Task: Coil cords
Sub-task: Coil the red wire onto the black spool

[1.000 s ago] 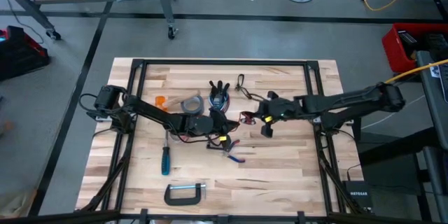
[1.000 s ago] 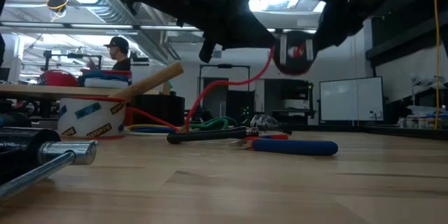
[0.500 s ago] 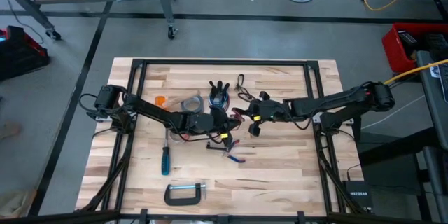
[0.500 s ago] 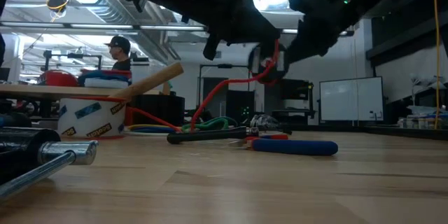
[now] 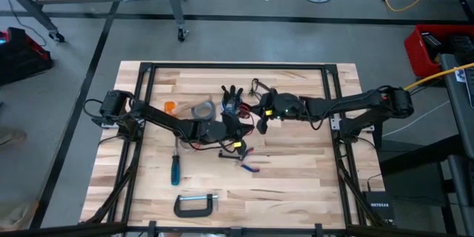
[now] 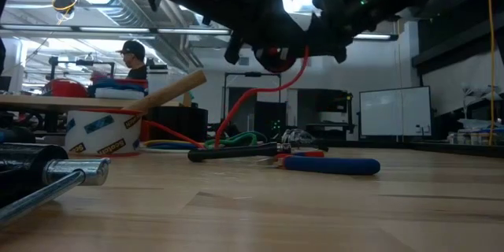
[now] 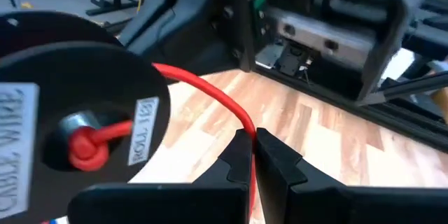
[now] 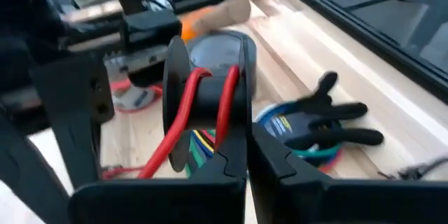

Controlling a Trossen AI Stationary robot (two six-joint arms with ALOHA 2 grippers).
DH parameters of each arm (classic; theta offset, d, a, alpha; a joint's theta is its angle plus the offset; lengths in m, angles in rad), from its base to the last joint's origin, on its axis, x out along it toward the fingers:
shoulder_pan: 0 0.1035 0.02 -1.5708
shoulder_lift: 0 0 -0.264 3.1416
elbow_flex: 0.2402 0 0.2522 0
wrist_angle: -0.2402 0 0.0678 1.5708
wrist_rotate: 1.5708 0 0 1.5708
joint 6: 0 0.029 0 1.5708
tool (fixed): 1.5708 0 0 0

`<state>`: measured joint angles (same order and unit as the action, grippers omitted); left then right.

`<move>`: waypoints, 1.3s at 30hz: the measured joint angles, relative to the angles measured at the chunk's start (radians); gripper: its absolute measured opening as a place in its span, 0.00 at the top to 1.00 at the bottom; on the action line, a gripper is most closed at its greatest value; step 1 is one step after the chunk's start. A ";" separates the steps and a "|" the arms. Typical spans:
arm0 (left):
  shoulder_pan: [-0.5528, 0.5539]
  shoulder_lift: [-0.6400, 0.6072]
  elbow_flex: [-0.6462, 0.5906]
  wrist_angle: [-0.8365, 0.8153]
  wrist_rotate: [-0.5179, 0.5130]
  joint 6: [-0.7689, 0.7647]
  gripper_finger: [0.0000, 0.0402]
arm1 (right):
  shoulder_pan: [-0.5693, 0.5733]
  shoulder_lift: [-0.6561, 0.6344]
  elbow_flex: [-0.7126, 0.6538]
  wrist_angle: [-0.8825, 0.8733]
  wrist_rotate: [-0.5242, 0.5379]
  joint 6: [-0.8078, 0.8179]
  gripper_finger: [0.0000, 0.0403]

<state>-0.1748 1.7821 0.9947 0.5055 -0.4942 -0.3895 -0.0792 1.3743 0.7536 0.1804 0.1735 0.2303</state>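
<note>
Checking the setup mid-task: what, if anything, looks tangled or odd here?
Nothing looks damaged or spilled. The red cord runs in a slack curve from a black spool to the left gripper, and both grippers meet above mid-table.

Pale planked-wood worktop [image 5: 296, 163], matt; glossy red cord [image 7: 210, 91] on a matt black plastic spool [image 7: 63, 105]; shiny metal clamp [image 5: 196, 204].

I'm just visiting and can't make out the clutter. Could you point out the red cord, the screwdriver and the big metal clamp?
red cord [image 7: 210, 91], left wrist view, on the bare stretch running down to the gripper.
blue-handled screwdriver [image 5: 175, 170], high view, on the handle.
C-clamp [image 5: 194, 205], high view, on its dark frame.
</note>
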 joint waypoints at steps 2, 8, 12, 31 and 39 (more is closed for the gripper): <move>-0.008 0.000 0.000 -0.006 -0.025 0.017 1.00 | -0.021 0.000 0.000 0.042 -0.042 0.001 1.00; -0.039 0.000 0.000 -0.077 -0.139 0.061 1.00 | -0.095 -0.001 0.000 0.133 -0.203 0.016 1.00; -0.055 0.000 0.000 -0.135 -0.190 0.085 1.00 | -0.138 -0.001 0.000 0.159 -0.332 0.040 1.00; -0.114 0.000 0.001 -0.214 -0.292 0.188 0.92 | -0.177 -0.001 0.000 0.130 -0.926 0.106 1.00; -0.114 0.002 0.000 -0.214 -0.292 0.188 0.78 | -0.177 -0.029 0.001 0.172 -0.903 0.079 1.00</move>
<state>-0.2886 1.7840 0.9943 0.2920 -0.7860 -0.2012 -0.2565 1.3456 0.7544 0.3519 -0.7294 0.3096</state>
